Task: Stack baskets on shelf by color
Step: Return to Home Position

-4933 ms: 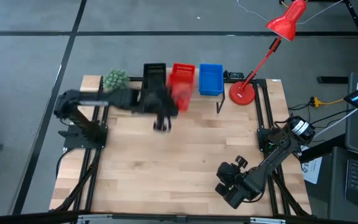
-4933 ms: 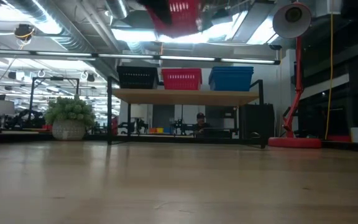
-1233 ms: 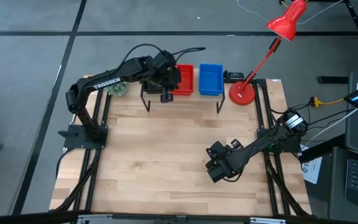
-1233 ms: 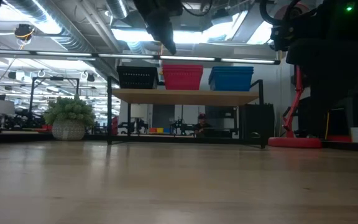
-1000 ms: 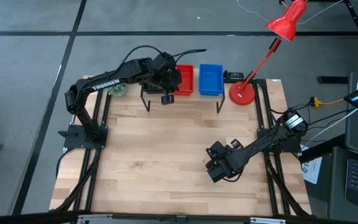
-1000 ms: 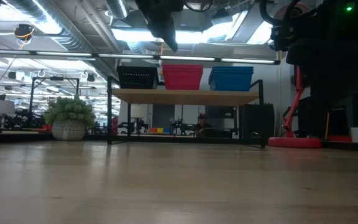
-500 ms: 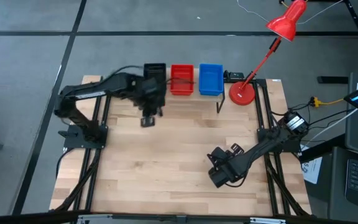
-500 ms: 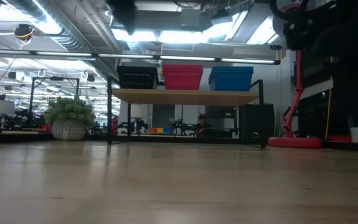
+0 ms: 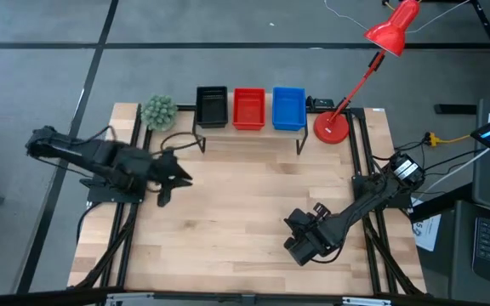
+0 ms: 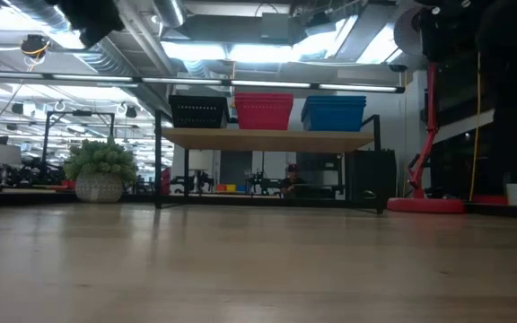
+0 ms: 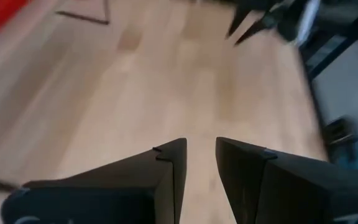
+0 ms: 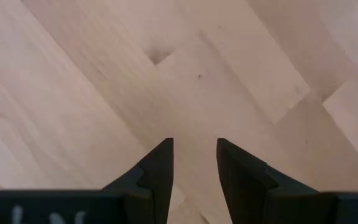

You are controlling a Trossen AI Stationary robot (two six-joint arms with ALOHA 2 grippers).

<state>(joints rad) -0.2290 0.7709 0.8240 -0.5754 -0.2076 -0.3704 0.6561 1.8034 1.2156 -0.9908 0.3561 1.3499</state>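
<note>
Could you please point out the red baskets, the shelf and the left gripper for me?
red baskets (image 9: pixel 249 109): high view, floor of the top basket.
shelf (image 10: pixel 267 139): low view, front edge of the plank.
left gripper (image 11: pixel 199 146): left wrist view, midway between its fingertips.

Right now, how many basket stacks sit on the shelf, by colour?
black stack: 1
red stack: 1
blue stack: 1
Total: 3 stacks, side by side on the shelf. The number of baskets within each stack cannot be told.
</note>
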